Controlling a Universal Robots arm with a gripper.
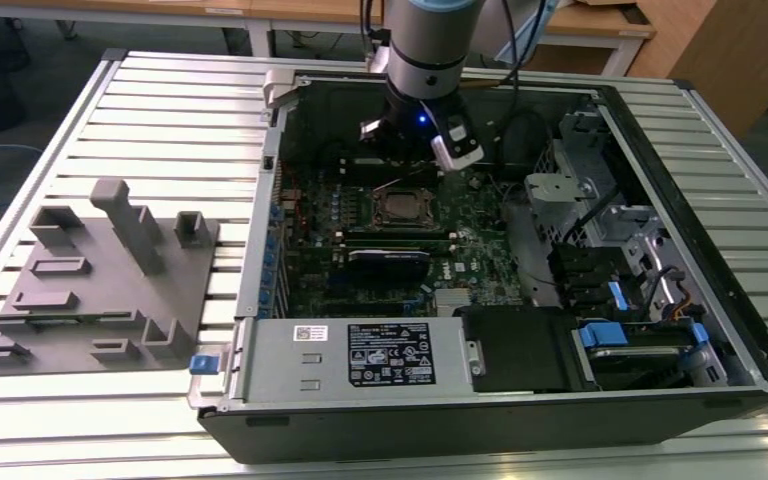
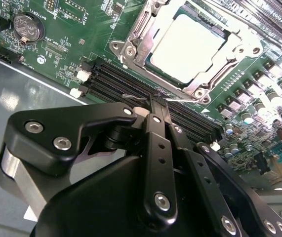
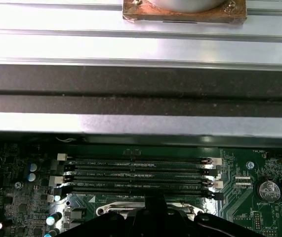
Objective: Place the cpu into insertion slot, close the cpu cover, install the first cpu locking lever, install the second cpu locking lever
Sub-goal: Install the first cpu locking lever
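Robotics lab or workshop bench. Ribbed aluminium table (image 1: 131, 110) with an opened computer case (image 1: 491, 425) lying on it, side panel off, green motherboard (image 1: 471, 245) bare. Industrial robot arm (image 1: 427, 45) reaching down into the case. Grey holder block (image 1: 104, 285) with odd-shaped posts and slots on the table, at the exterior view's left of the case. Wooden desks (image 1: 598, 25) and a wooden cabinet (image 1: 724, 50) behind, grey floor (image 1: 77, 35) beyond the table.

The arm (image 1: 427, 40) descends vertically, wrist lowest. The gripper (image 2: 159, 100) points down, fingers (image 2: 155, 143) pressed together.
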